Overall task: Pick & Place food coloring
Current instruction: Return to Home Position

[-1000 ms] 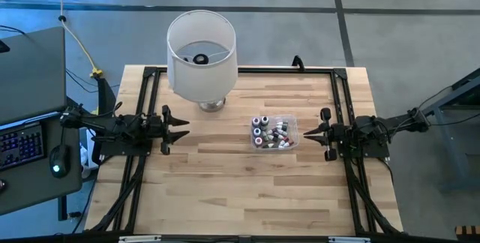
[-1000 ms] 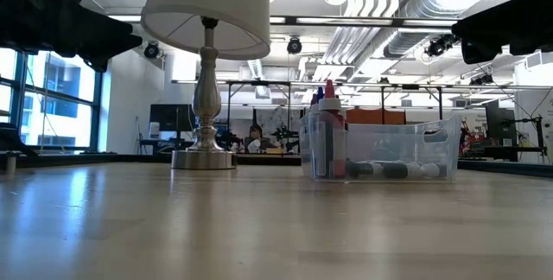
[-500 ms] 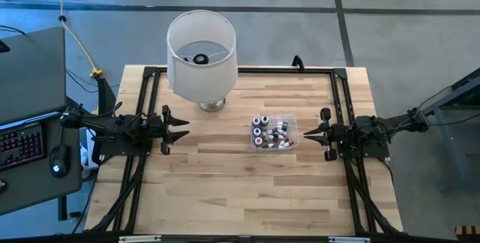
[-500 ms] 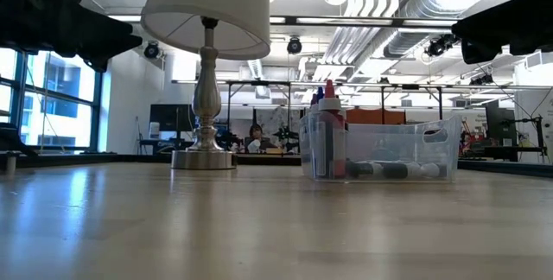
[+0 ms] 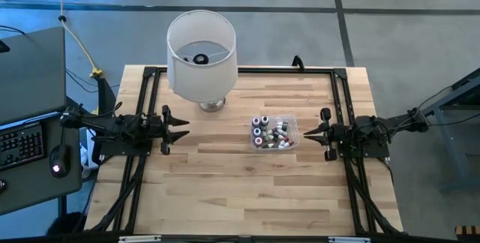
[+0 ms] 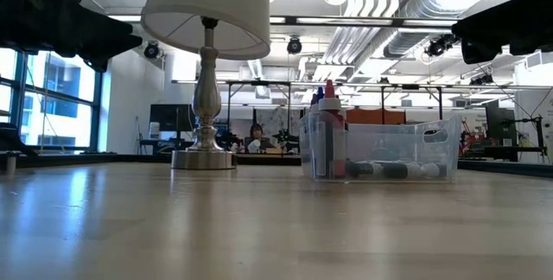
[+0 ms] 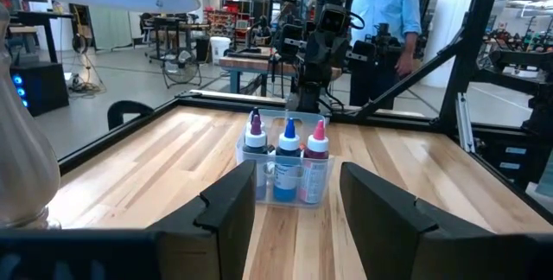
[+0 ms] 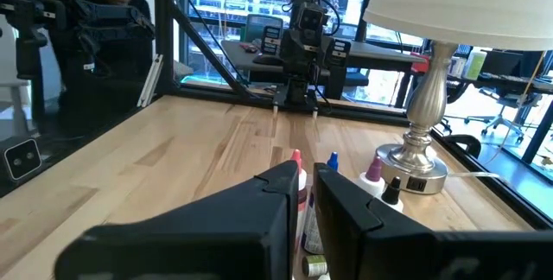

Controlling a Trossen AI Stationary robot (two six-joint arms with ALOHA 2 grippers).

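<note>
Several small food coloring bottles [image 5: 271, 132] with red, blue and dark caps sit inside a clear plastic tub [image 5: 292, 144] right of the table's middle; some stand upright [image 7: 286, 155], others lie on the tub's floor [image 6: 397, 170]. My left gripper [image 5: 182, 128] stands open and level at the table's left edge, fingers pointing toward the tub, touching nothing [image 7: 294, 202]. My right gripper [image 5: 307, 132] is shut and level at the right edge, its tip just right of the tub [image 8: 302, 195].
A table lamp with a white shade [image 5: 201, 54] and silver base [image 6: 204, 159] stands at the far middle-left of the wooden table. A black frame [image 5: 240, 70] runs around the table. People stand in the room beyond. Bare wood lies near the front edge.
</note>
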